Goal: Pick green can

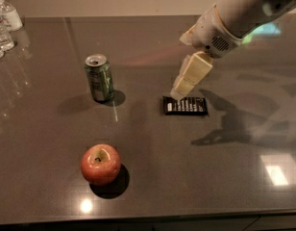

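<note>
The green can stands upright on the dark table, left of centre, with its silver top and pull tab showing. My gripper hangs from the white arm coming in from the upper right. It hovers above the table, right of the can and well apart from it, just over the left end of a dark flat packet.
A red apple sits near the front, below the can. Clear plastic water bottles stand at the far left edge. The table's front edge runs along the bottom of the view.
</note>
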